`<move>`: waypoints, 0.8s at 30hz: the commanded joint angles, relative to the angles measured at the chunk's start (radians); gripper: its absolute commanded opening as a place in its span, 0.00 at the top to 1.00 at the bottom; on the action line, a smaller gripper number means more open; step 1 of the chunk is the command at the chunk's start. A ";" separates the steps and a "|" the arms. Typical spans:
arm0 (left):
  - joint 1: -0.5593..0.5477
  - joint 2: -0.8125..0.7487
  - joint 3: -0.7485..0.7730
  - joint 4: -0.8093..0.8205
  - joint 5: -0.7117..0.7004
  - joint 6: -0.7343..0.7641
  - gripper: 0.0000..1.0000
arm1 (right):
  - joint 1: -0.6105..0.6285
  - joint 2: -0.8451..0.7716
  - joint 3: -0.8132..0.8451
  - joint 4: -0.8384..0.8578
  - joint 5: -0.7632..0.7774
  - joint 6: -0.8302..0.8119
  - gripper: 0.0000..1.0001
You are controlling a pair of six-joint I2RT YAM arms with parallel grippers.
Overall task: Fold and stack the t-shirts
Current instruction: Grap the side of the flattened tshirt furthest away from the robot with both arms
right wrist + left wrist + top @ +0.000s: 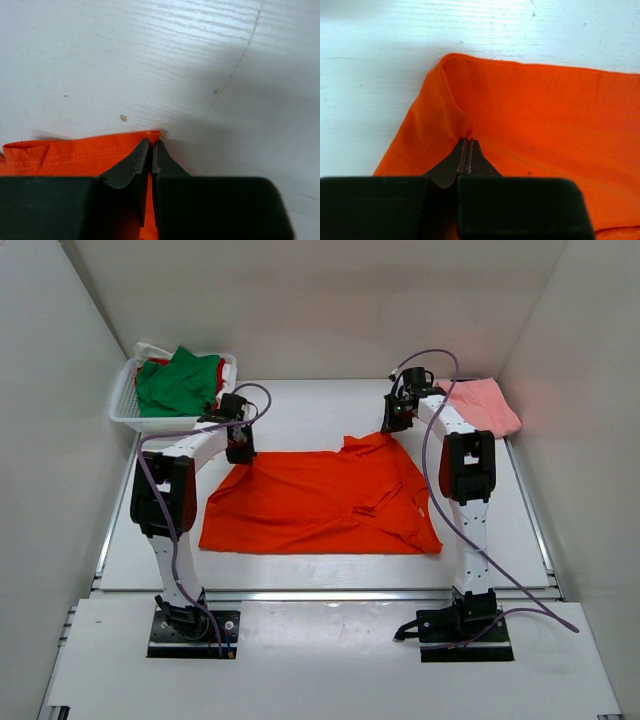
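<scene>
Right gripper (151, 145), dark jaws drawn together on the stitched hem corner of the orange-red t-shirt (75, 155), a strip of cloth showing in the narrow slit between them. The hem lies flat on the white table (200, 60), whose surface shows fine scratches and small specks.

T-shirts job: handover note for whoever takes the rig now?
Left gripper: shut on the orange-red t-shirt near its far-left corner.
Right gripper: shut on its far edge, right side.
That shirt lies spread on the table, unfolded.
Pink t-shirt at the far right; green, red and white t-shirts in the basket.
No stack yet.
Left: fold orange-red, then those in the basket, stack all.
</scene>
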 commanded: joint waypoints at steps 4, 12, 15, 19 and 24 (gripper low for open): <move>0.014 -0.093 -0.003 0.009 0.009 0.010 1.00 | -0.001 0.003 0.042 0.028 -0.019 -0.010 1.00; 0.077 -0.150 -0.009 0.022 0.030 0.010 1.00 | 0.003 -0.174 -0.075 0.073 -0.007 -0.020 1.00; 0.090 -0.171 -0.038 0.030 0.050 0.022 1.00 | 0.003 -0.265 -0.194 0.092 -0.007 -0.025 1.00; 0.099 -0.192 -0.073 0.029 0.050 0.033 1.00 | 0.015 -0.429 -0.351 0.144 -0.004 -0.027 1.00; 0.123 -0.224 -0.121 0.013 0.061 0.050 1.00 | 0.035 -0.578 -0.571 0.178 0.009 -0.017 1.00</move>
